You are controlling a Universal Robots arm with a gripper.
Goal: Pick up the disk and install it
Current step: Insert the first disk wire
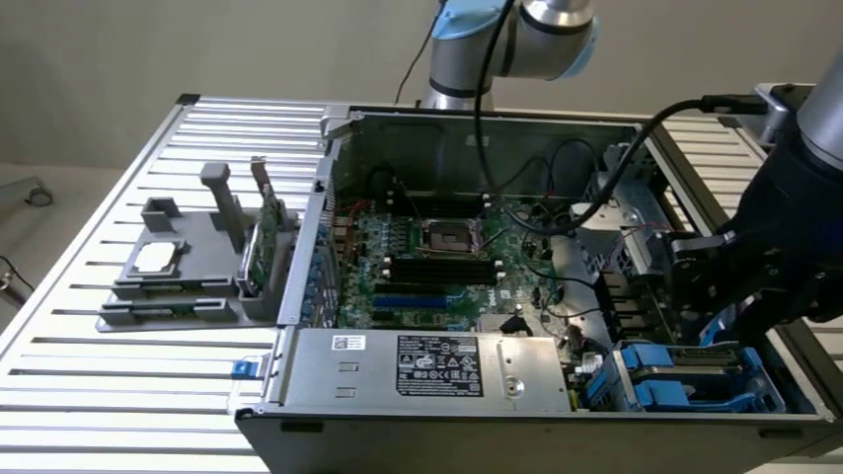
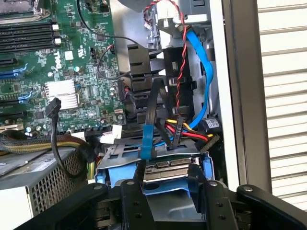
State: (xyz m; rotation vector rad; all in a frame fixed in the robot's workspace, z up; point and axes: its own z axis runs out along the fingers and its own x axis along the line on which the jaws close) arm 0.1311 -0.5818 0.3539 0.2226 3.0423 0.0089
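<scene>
The disk [image 2: 169,205], grey metal in a blue plastic carrier, lies between my fingers [image 2: 135,201] in the wrist view. Its connector end points at the bundle of black, red and blue cables [image 2: 178,125]. My gripper [image 2: 171,186] is part open. In the exterior view my gripper [image 1: 718,308] hangs low over the drive bay [image 1: 685,380] in the case's near corner at that view's right. Blue plastic shows in that bay, and the gripper body hides most of the disk there.
The open computer case [image 1: 395,128] holds a green motherboard [image 1: 435,257] and a silver power supply [image 1: 421,367] beside the bay. A grey fixture [image 1: 185,272] on the slatted table holds a small silver chip [image 1: 154,258] and an upright green card [image 1: 268,237].
</scene>
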